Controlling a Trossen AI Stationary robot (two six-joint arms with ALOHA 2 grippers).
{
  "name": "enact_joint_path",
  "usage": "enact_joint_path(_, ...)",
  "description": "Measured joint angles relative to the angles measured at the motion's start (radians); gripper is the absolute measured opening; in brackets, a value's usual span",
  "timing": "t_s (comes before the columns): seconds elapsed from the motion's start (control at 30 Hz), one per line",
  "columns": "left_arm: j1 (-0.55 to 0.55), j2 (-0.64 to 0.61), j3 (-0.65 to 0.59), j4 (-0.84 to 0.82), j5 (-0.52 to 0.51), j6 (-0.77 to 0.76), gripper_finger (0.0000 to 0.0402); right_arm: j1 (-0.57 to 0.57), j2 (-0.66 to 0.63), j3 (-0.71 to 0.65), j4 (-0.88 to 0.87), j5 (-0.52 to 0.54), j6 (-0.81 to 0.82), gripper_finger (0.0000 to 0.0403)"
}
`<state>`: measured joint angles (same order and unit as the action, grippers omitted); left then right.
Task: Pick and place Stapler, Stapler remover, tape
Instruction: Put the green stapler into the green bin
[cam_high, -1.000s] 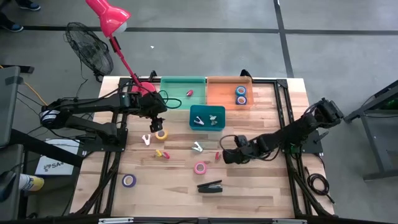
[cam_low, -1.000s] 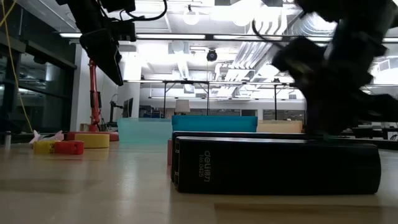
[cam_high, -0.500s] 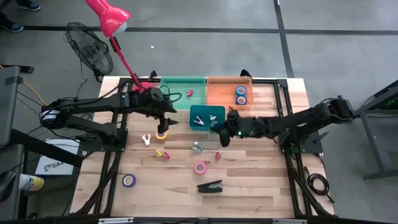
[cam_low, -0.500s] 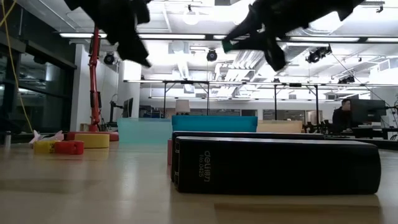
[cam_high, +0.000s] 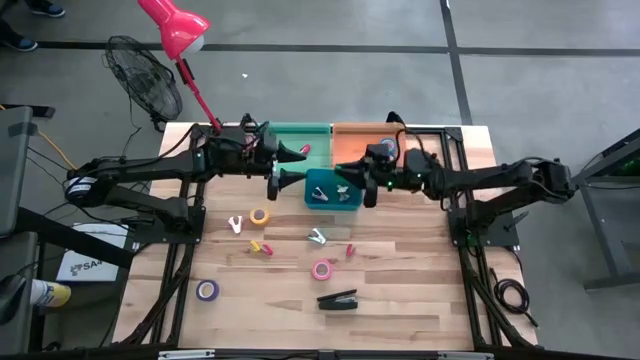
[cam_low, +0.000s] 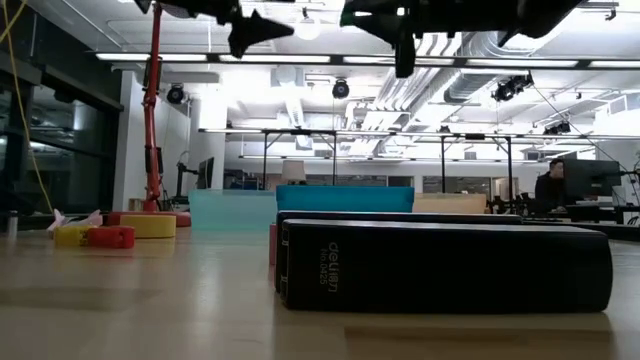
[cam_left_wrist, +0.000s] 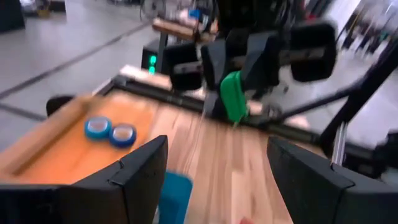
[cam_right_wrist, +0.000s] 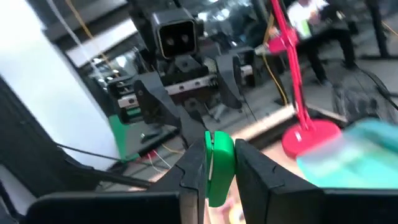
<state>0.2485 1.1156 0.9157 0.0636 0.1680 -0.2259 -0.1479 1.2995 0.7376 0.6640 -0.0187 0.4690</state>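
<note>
Right wrist view | right gripper (cam_right_wrist: 219, 163) pinches small green staple remover (cam_right_wrist: 219, 169)

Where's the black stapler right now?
In the high view, the stapler lies near the table's front edge, just below the pink tape roll, untouched by either arm.

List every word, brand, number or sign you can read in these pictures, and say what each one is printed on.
"deli": pale brand word on the near side of the black stapler, low view.
Under it, a line of smaller print: too small to read.
White sheet on the floor left of the table, high view: dark print, cut off and too small to read.
Nothing else legible.
</note>
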Motion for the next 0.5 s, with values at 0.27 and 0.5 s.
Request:
enact_joint_path(0.27,0.0,0.08,0.0,0.212,-0.002,-0.132,0.0271,-0.105,0.001,0.001,0.12,-0.204,-0.006,0.0052)
enact_joint_path(0.5,0.0,0.182,0.0,0.382,0.01,-0.271,0.0271,-0.148,0.001,0.001,0.127,-0.316,-0.005,0.0052)
